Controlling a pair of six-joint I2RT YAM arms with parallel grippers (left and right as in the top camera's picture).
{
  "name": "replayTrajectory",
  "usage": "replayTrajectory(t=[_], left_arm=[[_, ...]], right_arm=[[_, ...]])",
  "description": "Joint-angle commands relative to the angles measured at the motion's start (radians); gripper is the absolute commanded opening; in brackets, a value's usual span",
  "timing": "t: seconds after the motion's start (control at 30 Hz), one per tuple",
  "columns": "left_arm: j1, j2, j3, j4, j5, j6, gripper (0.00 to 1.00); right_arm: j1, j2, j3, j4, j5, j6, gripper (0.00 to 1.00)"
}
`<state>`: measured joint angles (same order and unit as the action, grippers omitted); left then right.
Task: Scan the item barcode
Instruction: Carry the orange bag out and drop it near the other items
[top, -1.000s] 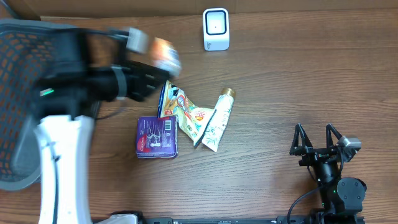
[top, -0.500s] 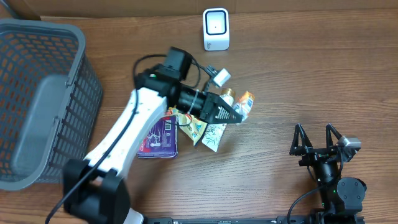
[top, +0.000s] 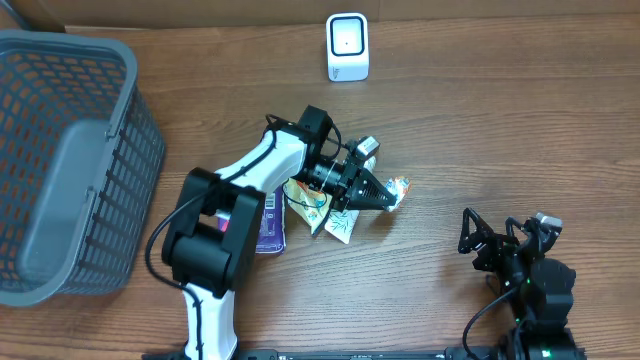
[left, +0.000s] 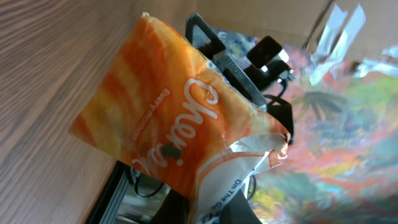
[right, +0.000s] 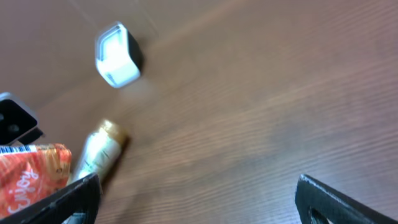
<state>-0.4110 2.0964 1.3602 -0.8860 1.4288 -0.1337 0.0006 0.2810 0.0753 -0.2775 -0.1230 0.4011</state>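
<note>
Your left end effector (top: 386, 197), pinching the orange sachet (top: 400, 187), sits nearer the scanner (top: 347, 47), which stands beyond it, slightly leftward.

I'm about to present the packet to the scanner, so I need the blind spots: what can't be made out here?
Barcode on the packet: none visible. The left wrist view shows only its orange branded face, and overhead it is too small.
Hold of the left gripper: the packet covers the middle of the left wrist view, so the fingers are unclear.
Box: mostly under the left arm, overhead.
Tube: cap end hidden by the arm overhead, blurred in the right wrist view.
</note>
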Motion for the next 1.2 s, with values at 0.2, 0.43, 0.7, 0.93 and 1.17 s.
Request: replayTrajectory(t=[0.2, 0.43, 0.7, 0.93, 1.17], left_arm=[[-0.002, 0.056, -0.006, 0.004, -0.085, -0.166, 0.04], [0.009, 0.056, -0.006, 0.004, -0.195, -0.157, 0.04], [-0.087, 0.045, 0.008, 0.024, -0.709, -0.162, 0.41], [-0.202, -0.017, 0.146, 0.061, -0.790, -0.121, 0.39], [-0.252, -0.091, 0.371, -0.030, -0.848, -0.121, 0.55]], right_arm=[[0.004, 0.061, 0.109, -0.101, -0.009, 0.026, 1.00], [0.004, 0.061, 0.199, -0.199, -0.010, 0.026, 1.00], [0.004, 0.061, 0.272, -0.195, -0.175, 0.026, 1.00], [0.004, 0.061, 0.272, -0.196, -0.257, 0.025, 1.00], [0.004, 0.061, 0.286, -0.154, -0.264, 0.021, 0.76]])
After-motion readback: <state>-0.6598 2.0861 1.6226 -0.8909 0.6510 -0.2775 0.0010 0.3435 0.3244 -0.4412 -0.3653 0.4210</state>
